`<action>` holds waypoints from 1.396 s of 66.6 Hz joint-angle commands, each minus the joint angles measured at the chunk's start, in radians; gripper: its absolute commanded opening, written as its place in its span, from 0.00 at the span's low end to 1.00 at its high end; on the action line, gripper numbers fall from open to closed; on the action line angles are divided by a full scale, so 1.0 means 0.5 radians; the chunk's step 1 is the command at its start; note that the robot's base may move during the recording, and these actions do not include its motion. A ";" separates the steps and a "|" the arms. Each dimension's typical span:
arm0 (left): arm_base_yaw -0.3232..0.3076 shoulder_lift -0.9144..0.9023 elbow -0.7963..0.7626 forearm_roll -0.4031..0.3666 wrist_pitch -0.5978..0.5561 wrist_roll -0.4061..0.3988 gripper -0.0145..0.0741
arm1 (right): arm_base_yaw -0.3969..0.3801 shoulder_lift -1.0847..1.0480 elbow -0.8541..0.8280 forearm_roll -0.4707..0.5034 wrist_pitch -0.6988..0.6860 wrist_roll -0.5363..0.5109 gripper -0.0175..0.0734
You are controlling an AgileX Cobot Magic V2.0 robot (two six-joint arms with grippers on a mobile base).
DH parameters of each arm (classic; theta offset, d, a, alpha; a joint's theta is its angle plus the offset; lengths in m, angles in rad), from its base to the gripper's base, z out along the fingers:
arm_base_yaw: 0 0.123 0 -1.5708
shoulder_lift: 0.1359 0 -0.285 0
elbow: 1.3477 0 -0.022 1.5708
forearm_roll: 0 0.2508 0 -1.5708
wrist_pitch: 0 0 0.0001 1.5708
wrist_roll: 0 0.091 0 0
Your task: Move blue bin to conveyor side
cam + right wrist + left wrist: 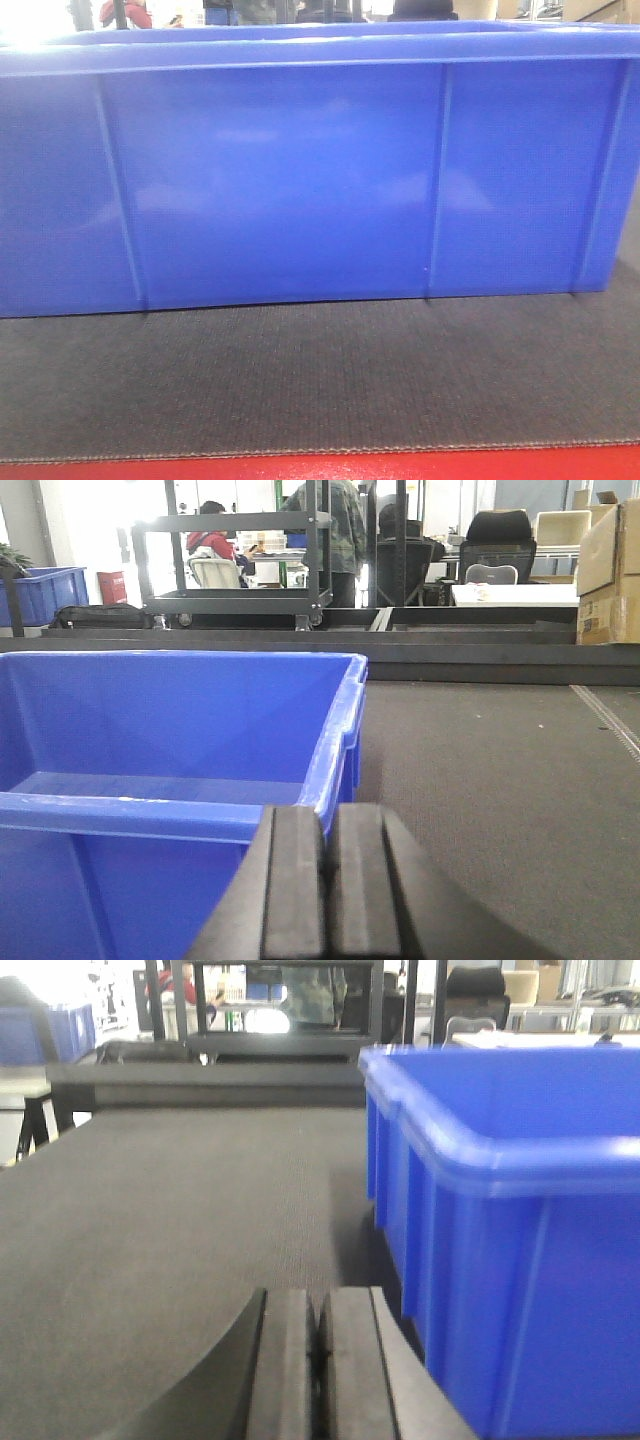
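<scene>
On the wide dark grey woven conveyor belt (pixel 320 385), with its red strip along the near edge, the large glossy blue plastic bin (pixel 320 180) is seen resting flat and upright, close to that edge. To the left of the bin, the left gripper (pixel 318 1360) is held low over the belt, its two dark fingers (pixel 285 1360) pressed together with nothing between them; the bin's ribbed side wall stands just beside it. Across at the right end, the right gripper (pixel 326 880) is likewise closed on nothing, hovering at the bin's thick rim. The bin looks empty inside, so it is judged light, stiff and rather slippery on its glossy walls. The thick top rim at each short end is reckoned the best hold, or the end walls may simply be pressed from both sides. The long axis is laid left to right, parallel to the red strip, broad side facing the front camera, opening upward.
</scene>
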 commanded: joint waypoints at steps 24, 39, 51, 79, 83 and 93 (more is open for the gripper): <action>0.004 -0.012 0.021 -0.014 -0.144 0.009 0.14 | 0.000 -0.010 -0.002 -0.023 -0.049 -0.004 0.11; 0.004 -0.012 0.021 -0.014 -0.144 0.009 0.14 | 0.000 -0.010 -0.002 -0.023 -0.049 -0.004 0.11; 0.004 -0.012 0.021 -0.014 -0.144 0.009 0.14 | 0.000 -0.010 -0.002 -0.023 -0.049 -0.004 0.11; 0.004 -0.012 0.021 -0.014 -0.144 0.009 0.14 | -0.177 -0.010 0.098 0.018 -0.048 -0.060 0.11; 0.004 -0.012 0.021 -0.014 -0.144 0.009 0.14 | -0.275 -0.010 0.149 0.073 -0.070 -0.133 0.11; 0.004 -0.012 0.021 -0.014 -0.144 0.009 0.14 | -0.423 -0.015 0.310 0.180 -0.238 -0.265 0.11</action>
